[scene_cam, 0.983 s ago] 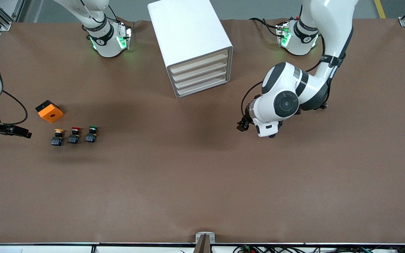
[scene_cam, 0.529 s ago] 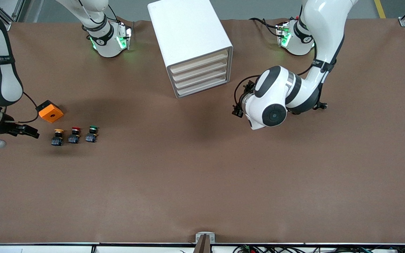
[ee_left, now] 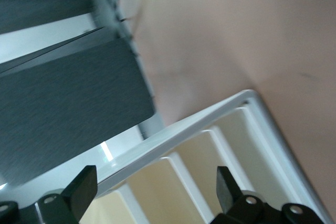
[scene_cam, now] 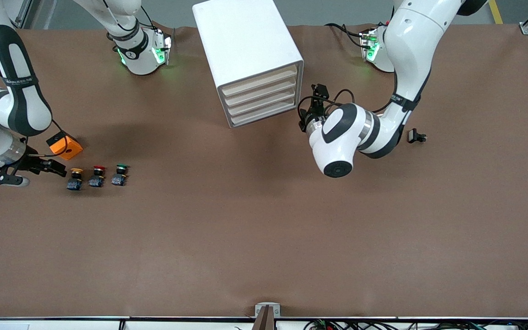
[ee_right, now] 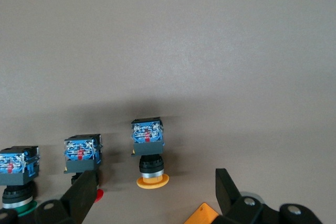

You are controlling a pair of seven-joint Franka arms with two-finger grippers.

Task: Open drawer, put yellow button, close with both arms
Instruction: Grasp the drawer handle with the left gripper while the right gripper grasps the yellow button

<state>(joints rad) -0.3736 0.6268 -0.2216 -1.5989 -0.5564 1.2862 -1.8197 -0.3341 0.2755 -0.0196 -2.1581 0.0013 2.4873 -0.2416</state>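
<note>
Step in hand: you are at the approach stage, I judge. Nothing is gripped, the drawer (scene_cam: 259, 80) is shut flush with the three below it, and the yellow button (scene_cam: 75, 178) sits on the table.

Left gripper (scene_cam: 312, 110): just beside the cabinet (scene_cam: 241, 41), at its corner toward the left arm's end of the table. In the left wrist view its fingers (ee_left: 79, 192) stand wide apart with nothing between them.

Drawer from left gripper: the left wrist view sees the stack of beige fronts aslant in its lower part, so the jaws are not squared to the drawer front. Its long axis runs along the cabinet face, so you would want the fingers set across that front edge, not along it.

Right gripper (scene_cam: 46, 167): well above the table at the right arm's end, just beside the yellow button. Its fingers (ee_right: 84, 195) are spread wide and hold nothing.

Yellow button: on the table, first in a row of three, with the red button (scene_cam: 97, 177) beside it and the green button (scene_cam: 119, 175) after that. An orange block (scene_cam: 64, 145) lies farther from the front camera, close by.

Button from right gripper: in the right wrist view it lies on its side between the two spread fingers and a little ahead of them, cap toward the gripper, blue base away.

Nearer arm: the right arm for the button, the left arm for the drawer.

Watch for: the red button lies close, so a wide closing could catch it too.
</note>
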